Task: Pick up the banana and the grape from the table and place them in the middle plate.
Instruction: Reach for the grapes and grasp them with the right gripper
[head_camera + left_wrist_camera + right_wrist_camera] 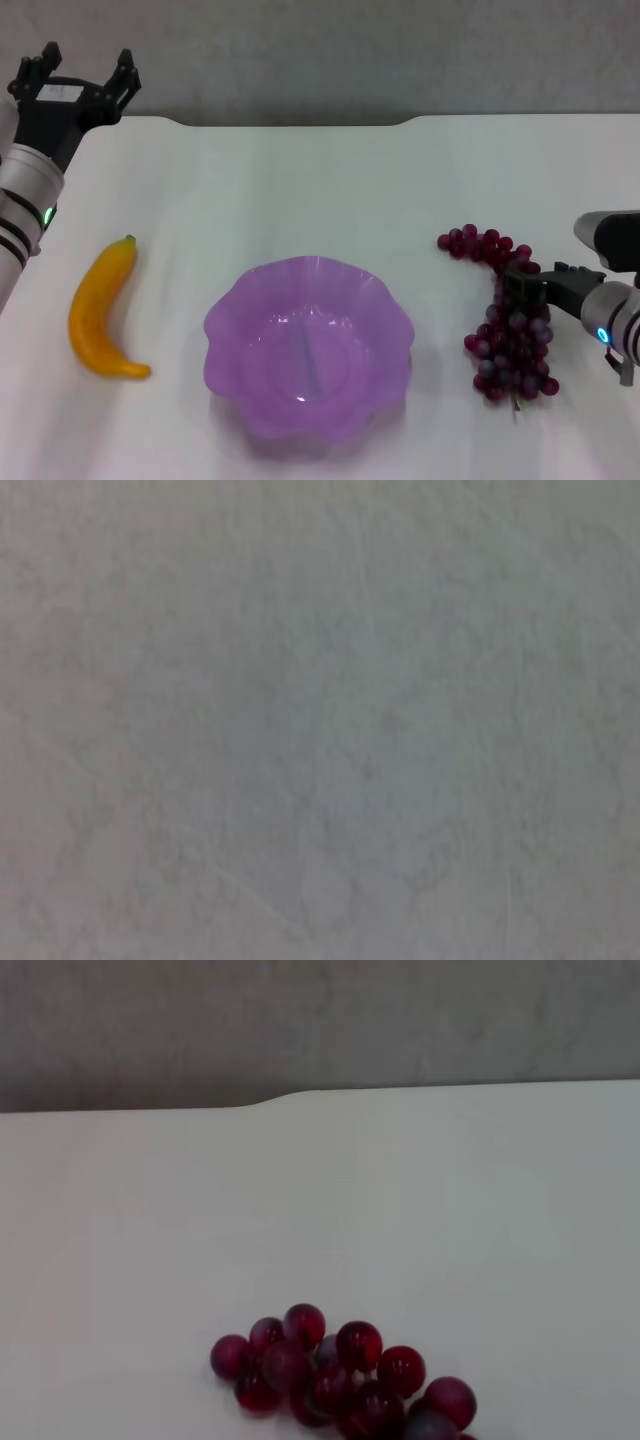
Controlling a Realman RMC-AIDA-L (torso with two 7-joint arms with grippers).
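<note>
the right end effector (528, 283) sits low over the middle of the grape bunch (505, 325), touching or nearly so — whether its fingers are apart or clamped i cannot tell. the left end effector (75, 85) is raised at the desk's (300, 190) far left corner, fingers spread, holding nothing. the banana (100, 310) lies left of the purple plate (308, 345); the grapes lie right of it. the plate holds no fruit — both placements remain.

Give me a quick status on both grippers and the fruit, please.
Right gripper at the grapes, not lifted. Left gripper open, raised at far corner. Banana on table; plate empty. Nothing blocking.
</note>
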